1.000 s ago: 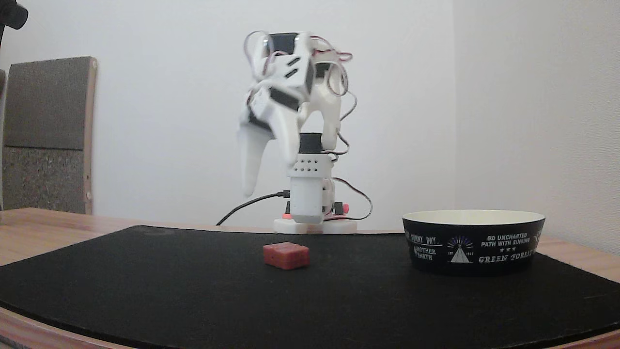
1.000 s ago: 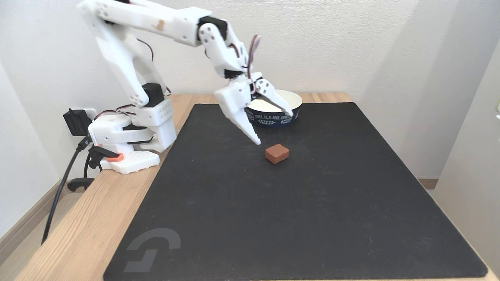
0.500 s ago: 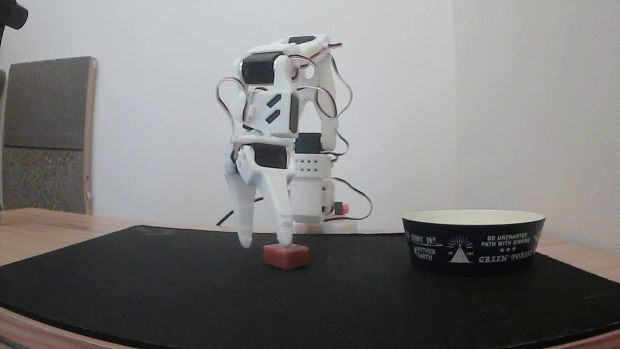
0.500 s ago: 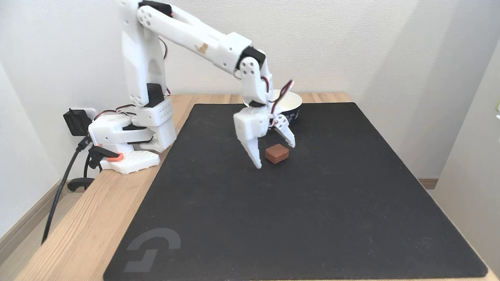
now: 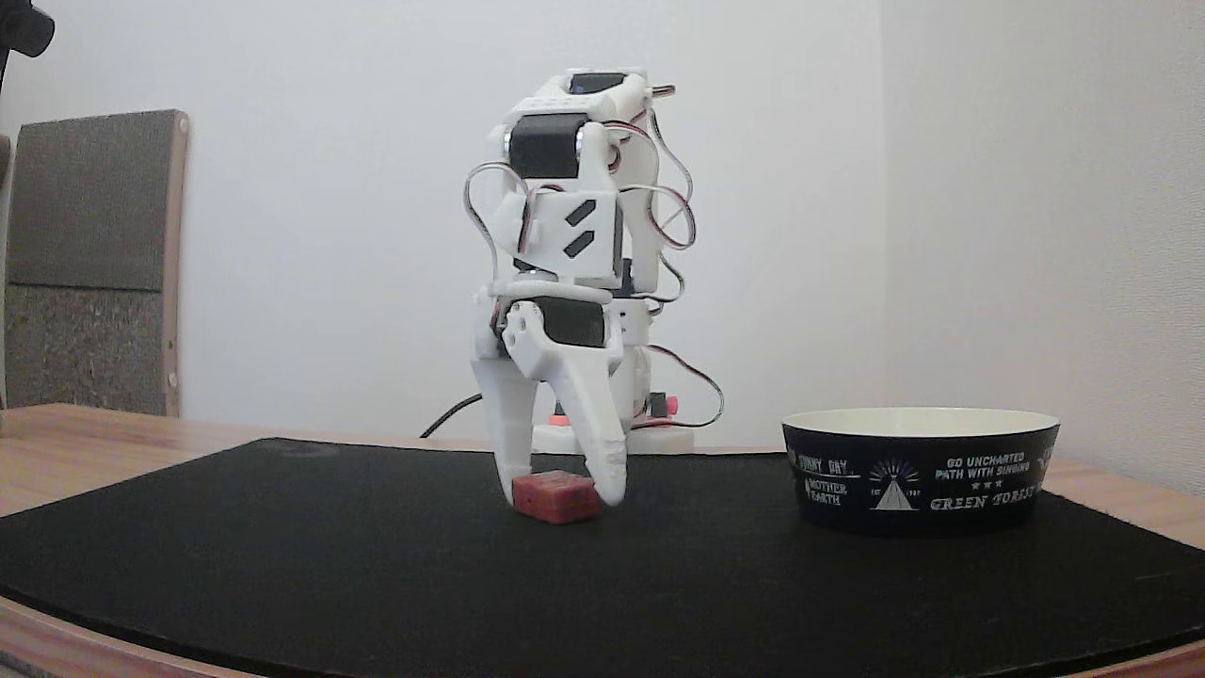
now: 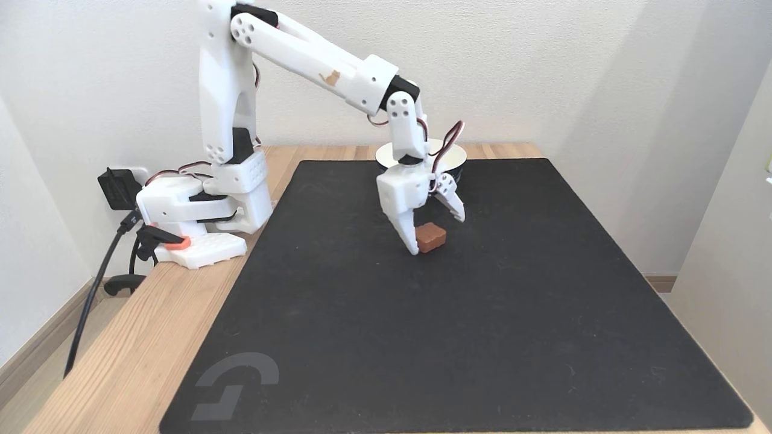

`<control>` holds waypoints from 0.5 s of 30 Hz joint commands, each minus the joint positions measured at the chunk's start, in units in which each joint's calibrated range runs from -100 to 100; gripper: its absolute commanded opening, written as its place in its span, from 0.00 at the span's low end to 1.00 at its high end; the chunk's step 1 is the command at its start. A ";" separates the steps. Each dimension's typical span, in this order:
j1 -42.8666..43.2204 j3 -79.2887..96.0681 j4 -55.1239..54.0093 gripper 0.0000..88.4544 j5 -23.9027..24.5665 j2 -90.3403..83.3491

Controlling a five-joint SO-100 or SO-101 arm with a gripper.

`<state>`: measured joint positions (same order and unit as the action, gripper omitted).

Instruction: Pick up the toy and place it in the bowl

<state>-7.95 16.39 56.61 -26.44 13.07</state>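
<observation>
The white gripper (image 5: 565,485) is down on the black mat (image 6: 482,337) at mid-frame with its fingers spread apart either side of the red toy block (image 5: 557,497), which sits flat on the mat, well apart from the black bowl (image 5: 918,471) at the right.

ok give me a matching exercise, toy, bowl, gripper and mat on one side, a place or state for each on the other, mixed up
Things:
1. toy
2. bowl
3. gripper
4. mat

Places or states:
A. covers most of the wooden table
B. open, fingers down on either side of the block
C. empty, cream inside, at the mat's far edge in the high fixed view
D. lying on the mat between two white fingers

Pairs: 1-D, 2-C, 3-B, 4-A
</observation>
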 commanded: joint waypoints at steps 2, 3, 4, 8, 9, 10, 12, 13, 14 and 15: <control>0.55 -1.93 -0.64 0.44 0.23 1.98; 0.46 -1.93 -0.64 0.44 0.23 1.98; 0.46 -1.93 -0.64 0.43 0.23 1.98; 0.88 -1.29 -0.64 0.26 0.23 2.06; 0.96 -1.20 -0.64 0.22 0.23 2.06; 1.05 -1.11 -0.64 0.16 0.23 2.06; 1.05 -1.02 -0.64 0.12 0.23 2.14; 1.05 -1.02 -0.64 0.11 0.23 2.14; 1.05 -1.02 -0.64 0.09 0.23 2.14; 1.05 -1.02 -0.64 0.07 0.23 2.14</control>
<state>-7.53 15.64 56.69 -26.44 14.65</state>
